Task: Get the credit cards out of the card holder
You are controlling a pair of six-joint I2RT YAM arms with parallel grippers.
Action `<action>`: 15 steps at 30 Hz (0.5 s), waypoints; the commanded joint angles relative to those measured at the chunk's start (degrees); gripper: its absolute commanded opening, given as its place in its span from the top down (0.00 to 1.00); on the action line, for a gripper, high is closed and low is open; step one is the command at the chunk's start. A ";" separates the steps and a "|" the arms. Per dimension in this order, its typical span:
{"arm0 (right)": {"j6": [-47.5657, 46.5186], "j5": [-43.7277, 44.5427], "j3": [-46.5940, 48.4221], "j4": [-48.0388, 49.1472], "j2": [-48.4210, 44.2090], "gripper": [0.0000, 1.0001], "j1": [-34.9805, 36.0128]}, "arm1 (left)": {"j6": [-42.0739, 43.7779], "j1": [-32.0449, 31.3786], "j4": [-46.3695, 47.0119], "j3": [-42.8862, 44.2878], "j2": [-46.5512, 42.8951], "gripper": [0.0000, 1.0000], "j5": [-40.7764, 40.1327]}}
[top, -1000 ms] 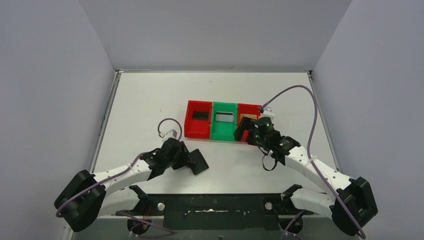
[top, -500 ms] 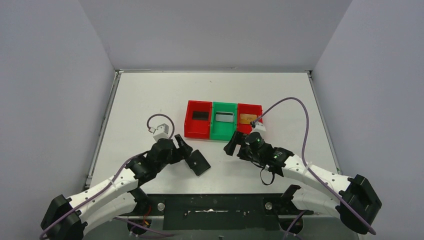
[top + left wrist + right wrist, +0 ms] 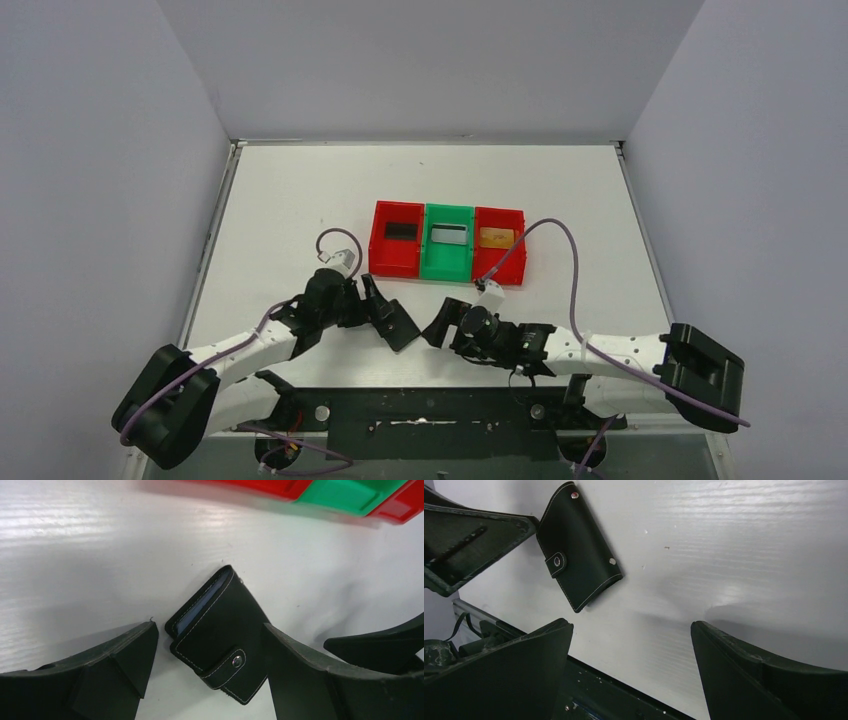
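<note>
As left pincer (image 3: 207,635) straddles wallet (image 3: 220,612), right arm (image 3: 600,350) crouches

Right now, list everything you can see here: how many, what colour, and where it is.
table: one, white, under everything
trays: three in a row at mid-table; red tray on the left, green tray in the middle, second red tray on the right
dark card: one, in the left red tray
grey card: one, in the green tray
gold card: one, in the right red tray
card holder: one, black, snapped shut, flat on the table near the front edge
cables: two, purple, one along each arm
left tool: open, straddling the card holder
right tool: open, empty, beside the card holder
</note>
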 commanded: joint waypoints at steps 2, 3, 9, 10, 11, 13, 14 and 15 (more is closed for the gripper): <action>5.85 3.64 -1.82 11.59 4.06 0.11 2.89 | 1.89 -0.07 8.67 -1.83 2.62 0.26 5.71; 6.28 3.22 -2.17 13.07 4.97 0.12 3.11 | 2.07 -0.08 9.12 -2.02 3.01 0.28 5.74; 7.16 3.60 -1.33 15.65 8.22 0.17 3.67 | 1.75 -1.82 10.68 -2.94 2.90 0.32 4.83; 7.34 3.73 -1.14 15.92 8.44 0.17 3.68 | 1.90 -1.88 9.70 -2.59 2.47 0.32 3.31; 7.50 3.98 -1.01 16.42 8.81 0.17 3.70 | 2.30 -1.87 8.77 -2.02 2.11 0.32 1.91; 8.66 4.05 -0.86 16.94 9.62 0.18 3.70 | 3.41 -1.85 6.97 -0.53 1.44 0.32 -0.57; 9.17 4.05 -0.85 17.42 10.09 0.19 3.82 | 4.18 -1.89 6.38 0.32 1.23 0.31 -1.53; 9.57 4.18 -1.05 18.45 10.54 0.20 3.99 | 4.97 -1.89 5.89 1.11 0.99 0.31 -2.43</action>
